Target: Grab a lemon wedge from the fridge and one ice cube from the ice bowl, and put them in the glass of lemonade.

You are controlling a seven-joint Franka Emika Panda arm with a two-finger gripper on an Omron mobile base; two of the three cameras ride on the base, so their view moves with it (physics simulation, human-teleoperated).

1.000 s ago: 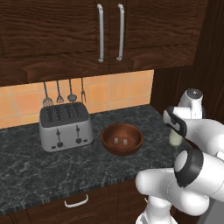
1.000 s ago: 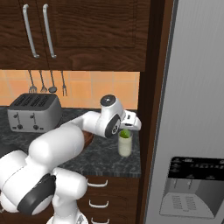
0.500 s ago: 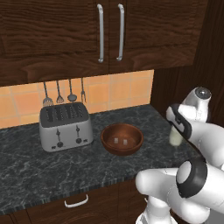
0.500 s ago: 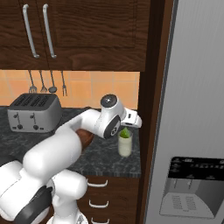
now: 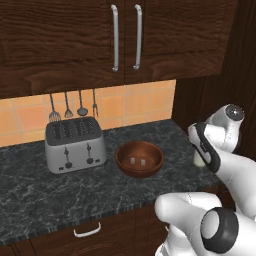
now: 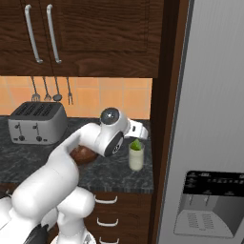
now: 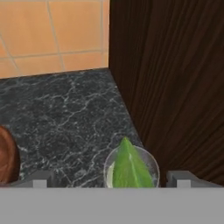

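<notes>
The pincer stands wide open, holding nothing, its two tips apart on either side of the glass of lemonade; the glass sits just below it, between the tips, and the lemon wedge rests in the glass, its green point standing above the rim; off to the pincer's left lies the ice bowl, brown and round, with two ice cubes inside; beyond that stands a toaster; close on the right rises the grey fridge.
</notes>
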